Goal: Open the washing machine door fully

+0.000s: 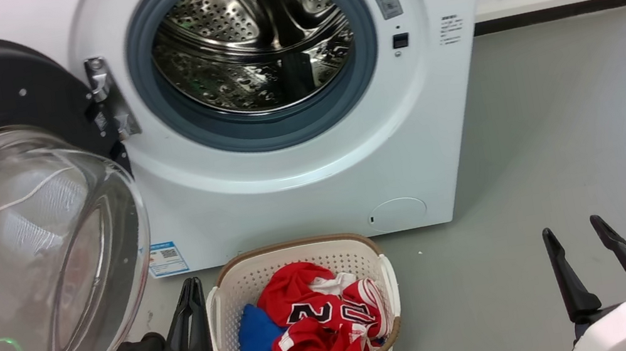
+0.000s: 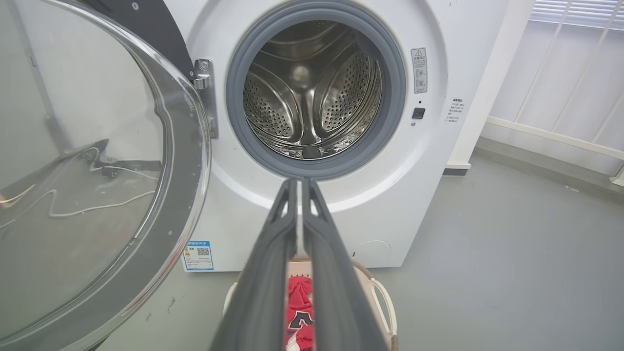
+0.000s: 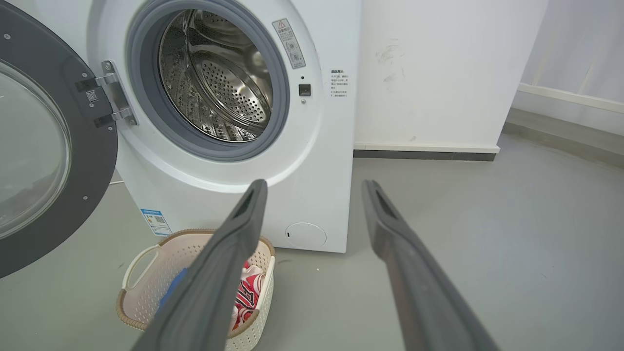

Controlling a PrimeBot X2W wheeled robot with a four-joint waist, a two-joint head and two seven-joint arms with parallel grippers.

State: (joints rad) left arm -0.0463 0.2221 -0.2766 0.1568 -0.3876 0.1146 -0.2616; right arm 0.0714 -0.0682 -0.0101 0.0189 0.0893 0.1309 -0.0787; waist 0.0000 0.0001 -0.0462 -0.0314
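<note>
Head view: the left gripper (image 1: 192,288), fingers together and empty, sits just right of the washing machine door (image 1: 14,251), which is swung wide off the washing machine (image 1: 292,204). The right gripper (image 1: 571,227) is spread, empty and well apart from the door.
Left wrist view: the washing machine door (image 2: 97,146) lies close on the left of the fingers.
Right wrist view: the washing machine door (image 3: 48,146) is far to the left.
Good practice: probably a gentle leftward nudge, keeping clear of the basket (image 1: 293,247).

r gripper (image 3: 314,184) comes up from 6 o'clock, fingers (image 3: 214,273) spread wide, nothing btwn them. washing machine (image 3: 219,195) at 11-12 o'clock, steel drum (image 3: 214,73) exposed inside grey gasket (image 3: 146,112). washing machine door (image 3: 85,195) swung out at 9 o'clock, hanging on hinge (image 3: 114,95). white basket (image 3: 141,292) at 7 o'clock on grey floor (image 3: 487,219), just in front of machine, w/ red clothes (image 3: 248,292) inside. blue label (image 3: 156,222) and round cap (image 3: 305,235) low on machine front.
</note>
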